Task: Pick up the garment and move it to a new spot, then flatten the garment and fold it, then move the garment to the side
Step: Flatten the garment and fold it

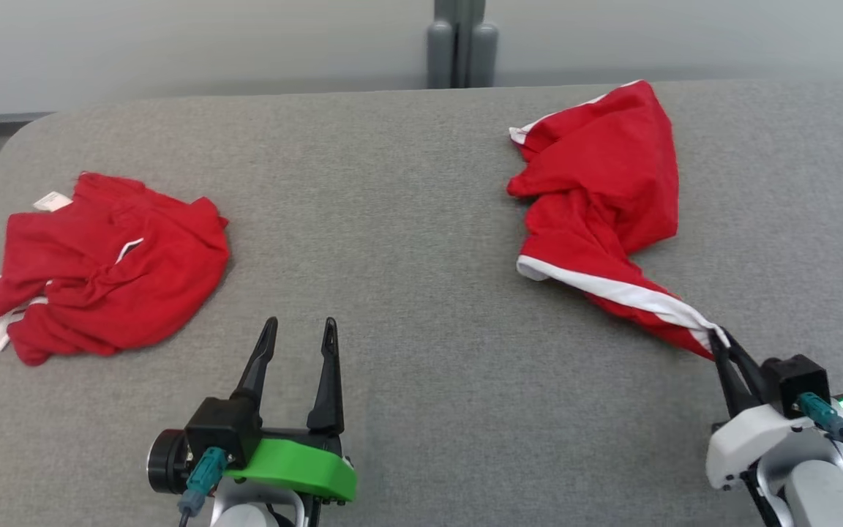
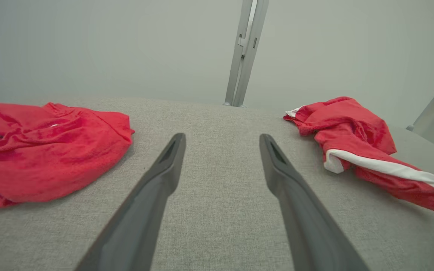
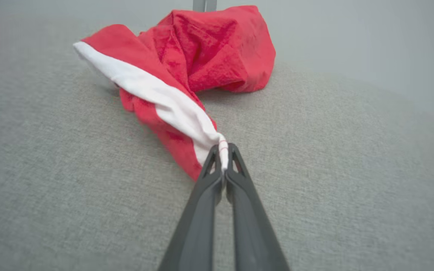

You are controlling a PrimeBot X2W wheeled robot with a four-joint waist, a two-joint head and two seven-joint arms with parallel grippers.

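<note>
The first step is in hand, the pick-up. The right pincer (image 1: 718, 340) is closed on a corner of the red garment (image 1: 604, 190), pinching it at the end of its white band (image 3: 153, 90), so that the cloth runs out in a taut twisted tail from the crumpled heap to the fingertips. The heap itself lies on the right half of the grey tabletop (image 1: 421, 219), toward the far edge, with most of its bulk resting on the surface and only the gripped end drawn toward the robot. The left pincer (image 1: 301, 326) stands open and holds nothing, low over the near middle of the tabletop, well apart from both pieces of cloth. The next move, as I judge it, is to pull the gripped garment toward the robot on the right side and let go. A single corner hold will let the cloth hang bunched, so the open pincer will likely be needed on another corner before flattening. Counted: two red garments, the gripped one and a second garment (image 1: 114, 271) crumpled at the left side, two pincers, and one tabletop.
</note>
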